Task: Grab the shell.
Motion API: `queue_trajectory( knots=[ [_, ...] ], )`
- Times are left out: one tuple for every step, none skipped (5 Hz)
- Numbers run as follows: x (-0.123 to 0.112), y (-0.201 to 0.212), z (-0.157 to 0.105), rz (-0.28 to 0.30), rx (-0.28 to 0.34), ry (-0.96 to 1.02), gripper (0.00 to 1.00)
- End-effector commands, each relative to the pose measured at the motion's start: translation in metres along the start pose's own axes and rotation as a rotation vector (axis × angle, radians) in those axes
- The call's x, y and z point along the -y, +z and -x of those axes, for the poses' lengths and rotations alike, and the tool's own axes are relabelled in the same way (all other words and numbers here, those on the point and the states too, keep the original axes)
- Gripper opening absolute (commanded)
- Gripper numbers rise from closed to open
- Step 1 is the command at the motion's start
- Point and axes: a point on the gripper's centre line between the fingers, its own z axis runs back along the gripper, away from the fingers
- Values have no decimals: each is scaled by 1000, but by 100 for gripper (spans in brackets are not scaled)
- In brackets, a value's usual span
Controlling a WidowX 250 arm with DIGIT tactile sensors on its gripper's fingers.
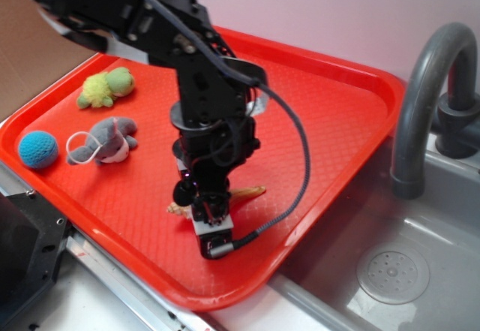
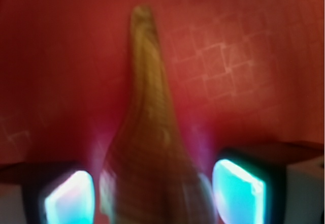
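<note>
The tan-brown striped shell [image 2: 152, 148] lies on the red tray [image 1: 322, 121], its pointed tail aimed away from the camera in the wrist view. In the exterior view only its tail [image 1: 249, 193] and a bit of its wide end show from under the arm. My gripper [image 2: 153, 196] is down at the tray, open, with the shell's wide body between the fingers. The left pad [image 2: 68, 198] and right pad [image 2: 238, 188] each stand a narrow gap off the shell. In the exterior view the gripper [image 1: 206, 215] covers the shell's middle.
On the tray's left part lie a green plush [image 1: 107, 88], a grey plush shark [image 1: 105, 139] and a blue knitted ball [image 1: 38, 149]. A grey sink [image 1: 390, 271] with a curved faucet [image 1: 427, 98] borders the tray on the right.
</note>
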Motion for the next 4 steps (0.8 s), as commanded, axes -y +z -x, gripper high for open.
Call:
queue_trajectory(
  knots=[
    [12,-1,3,-23,26,-23,0],
    [10,1,5,-46,35,-19,0],
    [-23,40,1,-2,64,93,0],
    [-58,92,3,18,150,177,0]
  ],
)
